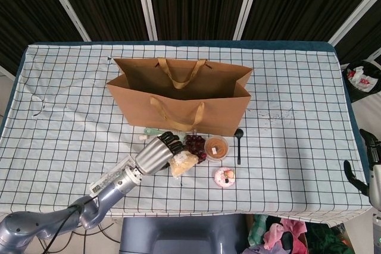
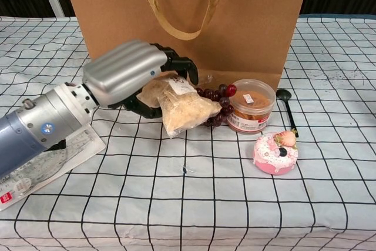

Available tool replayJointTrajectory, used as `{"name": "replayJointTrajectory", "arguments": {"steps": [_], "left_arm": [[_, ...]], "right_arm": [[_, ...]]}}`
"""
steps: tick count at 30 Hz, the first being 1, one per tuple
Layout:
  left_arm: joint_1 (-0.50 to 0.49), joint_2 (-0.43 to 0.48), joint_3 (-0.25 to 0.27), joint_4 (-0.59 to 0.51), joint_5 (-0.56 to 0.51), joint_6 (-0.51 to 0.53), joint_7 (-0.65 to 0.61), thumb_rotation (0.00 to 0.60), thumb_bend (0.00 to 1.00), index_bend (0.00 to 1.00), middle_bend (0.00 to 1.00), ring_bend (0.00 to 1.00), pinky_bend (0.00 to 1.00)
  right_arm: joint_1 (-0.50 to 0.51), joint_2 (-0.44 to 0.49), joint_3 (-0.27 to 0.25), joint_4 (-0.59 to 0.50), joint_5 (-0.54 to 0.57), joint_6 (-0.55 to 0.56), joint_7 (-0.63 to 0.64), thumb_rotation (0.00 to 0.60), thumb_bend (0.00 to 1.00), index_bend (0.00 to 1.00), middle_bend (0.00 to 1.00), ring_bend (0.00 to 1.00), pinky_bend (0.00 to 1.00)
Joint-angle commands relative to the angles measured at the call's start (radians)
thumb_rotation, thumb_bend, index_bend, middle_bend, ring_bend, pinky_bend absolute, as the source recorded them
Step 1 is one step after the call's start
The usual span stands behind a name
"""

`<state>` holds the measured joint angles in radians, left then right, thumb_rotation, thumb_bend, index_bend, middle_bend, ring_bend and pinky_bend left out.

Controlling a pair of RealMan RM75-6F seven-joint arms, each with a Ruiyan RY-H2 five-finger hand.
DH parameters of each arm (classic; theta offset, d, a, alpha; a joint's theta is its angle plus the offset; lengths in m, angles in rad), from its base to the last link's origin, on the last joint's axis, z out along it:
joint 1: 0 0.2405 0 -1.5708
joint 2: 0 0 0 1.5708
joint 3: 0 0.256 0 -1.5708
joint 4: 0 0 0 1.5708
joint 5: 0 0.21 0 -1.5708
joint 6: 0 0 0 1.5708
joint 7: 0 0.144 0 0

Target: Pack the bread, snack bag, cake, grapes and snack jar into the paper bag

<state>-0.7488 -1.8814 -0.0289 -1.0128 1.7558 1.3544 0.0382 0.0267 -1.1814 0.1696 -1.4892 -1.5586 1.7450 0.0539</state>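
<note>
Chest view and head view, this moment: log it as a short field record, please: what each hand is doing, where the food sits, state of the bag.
left hand: grips clear bag of bread, lifted off the checked tablecloth
right hand: at the table's right edge, holding nothing
brown paper bag: upright, open, nothing visible inside
red grapes: on the cloth beside the orange snack jar
pink cake: in front of the jar
black spoon: right of the jar

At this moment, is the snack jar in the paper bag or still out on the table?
Out. The snack jar stands upright on the table, lid on, in front of the paper bag.
</note>
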Motion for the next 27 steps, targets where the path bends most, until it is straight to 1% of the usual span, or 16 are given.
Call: {"name": "replayJointTrajectory", "arguments": {"steps": [1,5,10,13,17,20,23,27], "left_arm": [[0.017,0.049,-0.010,-0.068,0.016,0.056,-0.009,0.600,0.33,0.36,0.47,0.30,0.33],[0.027,0.114,-0.019,-0.174,0.020,0.085,-0.004,0.600,0.33,0.36,0.47,0.30,0.33],[0.032,0.173,-0.047,-0.250,0.016,0.102,0.041,0.600,0.33,0.36,0.47,0.30,0.33],[0.036,0.229,-0.074,-0.320,0.051,0.165,0.063,0.600,0.33,0.36,0.47,0.30,0.33],[0.040,0.272,-0.103,-0.389,0.106,0.245,0.090,0.600,0.33,0.36,0.47,0.30,0.33],[0.038,0.300,-0.127,-0.426,0.133,0.274,0.118,0.600,0.33,0.36,0.47,0.30,0.33],[0.028,0.348,-0.179,-0.491,0.142,0.290,0.169,0.600,0.33,0.36,0.46,0.30,0.33],[0.007,0.410,-0.230,-0.574,0.109,0.246,0.187,0.600,0.33,0.36,0.46,0.30,0.33]], "right_arm": [[0.000,0.000,0.001,0.000,0.002,0.000,0.000,0.600,0.33,0.11,0.18,0.30,0.24],[0.001,-0.002,-0.001,0.001,0.001,-0.004,-0.005,0.600,0.33,0.10,0.18,0.30,0.24],[0.002,-0.004,-0.004,0.000,-0.001,-0.006,-0.010,0.600,0.33,0.10,0.18,0.30,0.24],[0.001,-0.005,-0.002,0.003,0.003,-0.008,-0.008,0.600,0.33,0.11,0.18,0.30,0.24],[0.002,-0.006,-0.001,0.006,0.006,-0.010,-0.009,0.600,0.33,0.11,0.18,0.30,0.24],[0.002,-0.007,-0.001,0.007,0.007,-0.011,-0.010,0.600,0.33,0.11,0.18,0.30,0.24],[0.003,-0.010,-0.003,0.008,0.007,-0.014,-0.015,0.600,0.33,0.11,0.18,0.30,0.24],[0.005,-0.013,-0.004,0.010,0.009,-0.019,-0.020,0.600,0.33,0.11,0.18,0.30,0.24]]}}
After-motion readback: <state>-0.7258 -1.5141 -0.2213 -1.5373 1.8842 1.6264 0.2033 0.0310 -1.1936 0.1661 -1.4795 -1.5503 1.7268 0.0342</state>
